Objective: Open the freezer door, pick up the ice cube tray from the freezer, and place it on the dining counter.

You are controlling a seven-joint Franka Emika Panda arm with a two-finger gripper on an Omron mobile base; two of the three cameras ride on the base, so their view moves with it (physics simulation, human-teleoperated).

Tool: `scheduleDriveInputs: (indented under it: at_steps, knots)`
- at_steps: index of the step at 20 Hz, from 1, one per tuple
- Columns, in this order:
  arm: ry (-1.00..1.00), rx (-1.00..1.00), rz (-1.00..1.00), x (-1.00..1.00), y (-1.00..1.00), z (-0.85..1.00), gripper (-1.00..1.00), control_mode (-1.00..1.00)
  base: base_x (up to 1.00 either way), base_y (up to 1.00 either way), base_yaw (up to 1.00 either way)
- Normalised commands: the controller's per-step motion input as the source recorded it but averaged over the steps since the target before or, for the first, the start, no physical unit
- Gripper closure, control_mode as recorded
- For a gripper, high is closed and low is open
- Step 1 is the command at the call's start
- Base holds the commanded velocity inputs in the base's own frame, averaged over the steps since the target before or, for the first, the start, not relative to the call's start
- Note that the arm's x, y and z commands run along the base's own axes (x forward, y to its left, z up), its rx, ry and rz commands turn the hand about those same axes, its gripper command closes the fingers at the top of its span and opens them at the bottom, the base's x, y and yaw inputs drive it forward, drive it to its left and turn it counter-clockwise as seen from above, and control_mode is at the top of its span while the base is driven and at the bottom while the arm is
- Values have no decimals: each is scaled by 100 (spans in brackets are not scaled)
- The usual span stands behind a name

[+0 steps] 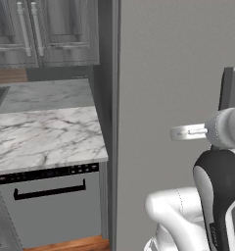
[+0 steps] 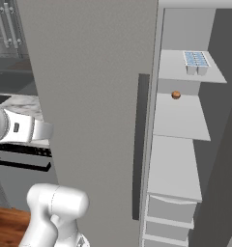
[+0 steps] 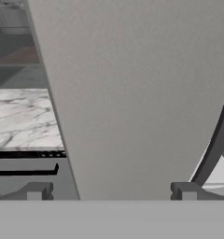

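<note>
1. gripper (image 3: pixel 111 191) has its fingertips wide apart, holding nothing, facing the freezer door (image 2: pixel 96 111).
2. freezer door stands ajar.
3. ice cube tray (image 2: pixel 195 60) sits on the top shelf (image 2: pixel 173 67), far right.

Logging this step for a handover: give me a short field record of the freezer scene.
freezer door: swung open, dark bar handle at its edge
ice cube tray: on the top freezer shelf
small orange item: on the shelf below
gripper: open, empty, facing the door panel
marble top: left of the door
</note>
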Motion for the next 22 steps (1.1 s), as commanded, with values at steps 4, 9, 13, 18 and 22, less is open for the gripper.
scheduleDriveInputs:
  at_steps: [4, 9, 13, 18, 22]
  knots:
    - [1, 0, 0, 0, 0, 0, -100, 100, 0, 0, 0]
    - [0, 0, 0, 0, 0, 0, -100, 100, -20, -30, 0]
    - [0, 0, 0, 0, 0, 0, -100, 100, -20, -52, 0]
    - [0, 0, 0, 0, 0, 0, -100, 100, -5, -57, 0]
    - [0, 0, 0, 0, 0, 0, -100, 100, -2, -60, 0]
